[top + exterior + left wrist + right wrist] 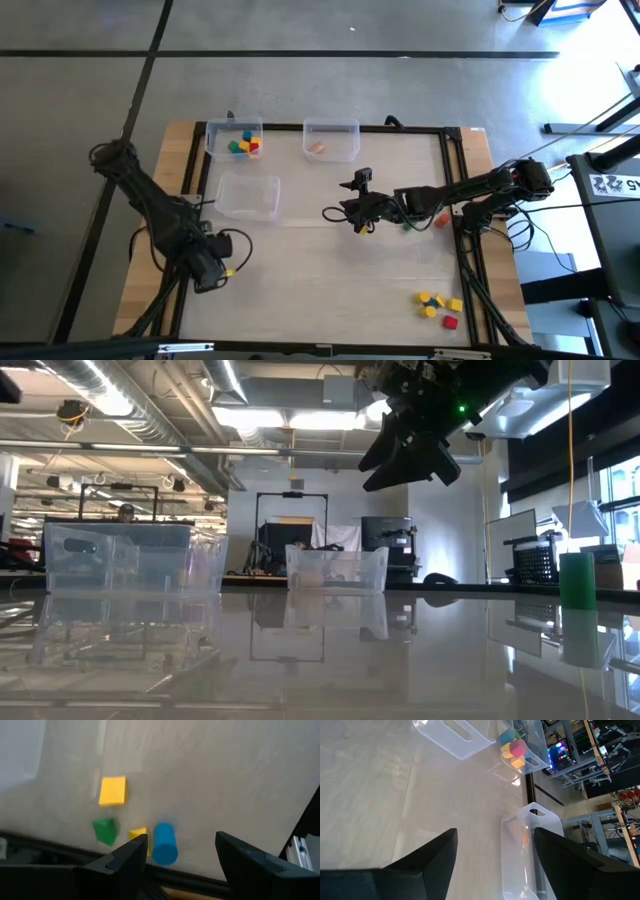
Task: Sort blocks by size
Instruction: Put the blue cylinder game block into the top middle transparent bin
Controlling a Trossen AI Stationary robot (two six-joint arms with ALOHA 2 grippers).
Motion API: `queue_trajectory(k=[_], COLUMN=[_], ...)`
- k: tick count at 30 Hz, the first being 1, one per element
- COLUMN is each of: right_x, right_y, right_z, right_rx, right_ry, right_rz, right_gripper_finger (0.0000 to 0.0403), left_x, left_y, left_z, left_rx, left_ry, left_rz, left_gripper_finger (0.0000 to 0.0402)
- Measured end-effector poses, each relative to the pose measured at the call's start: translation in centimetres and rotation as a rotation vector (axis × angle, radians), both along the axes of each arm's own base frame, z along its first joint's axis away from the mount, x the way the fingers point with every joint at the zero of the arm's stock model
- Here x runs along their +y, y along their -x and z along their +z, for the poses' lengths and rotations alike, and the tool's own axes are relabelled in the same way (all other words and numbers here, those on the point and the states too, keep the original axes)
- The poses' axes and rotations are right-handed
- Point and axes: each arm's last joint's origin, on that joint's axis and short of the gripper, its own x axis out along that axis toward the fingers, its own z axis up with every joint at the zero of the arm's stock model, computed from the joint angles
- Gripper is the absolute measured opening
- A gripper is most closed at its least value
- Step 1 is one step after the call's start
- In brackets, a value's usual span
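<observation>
My left gripper (216, 272) is open at the table's near left, above a small cluster of blocks. In the left wrist view (180, 854) a blue cylinder (164, 843), a small yellow block (138, 836), a green block (104, 830) and a larger yellow block (112, 790) lie on the table just ahead of its fingers. My right gripper (345, 212) is open and empty, raised above the table's middle (410, 450). More blocks (438, 305) lie at the near right. A green block (407, 226) and an orange one (440, 220) lie under the right arm.
Three clear bins stand at the far left half. One (233, 138) holds several coloured blocks, one (330, 140) holds a tan block, and one (248, 195) shows nothing inside. A black frame (452, 180) borders the table.
</observation>
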Motion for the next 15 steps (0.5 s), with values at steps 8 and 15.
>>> queue_trajectory(k=[8, 15], right_x=[0.0, 0.0], right_y=[0.0, 0.0], right_z=[0.0, 0.0], right_rx=[-0.001, 0.001], right_ry=[0.000, 0.000], right_rz=[0.000, 0.000], right_gripper_finger=[0.0269, 0.0269], left_x=[-0.8, -1.3], left_y=[1.5, 2.7], left_z=[-1.7, -4.0], left_rx=[0.055, 0.106], left_ry=[-0.025, -0.005], left_rz=[0.049, 0.060], left_gripper_finger=[0.0233, 0.0233])
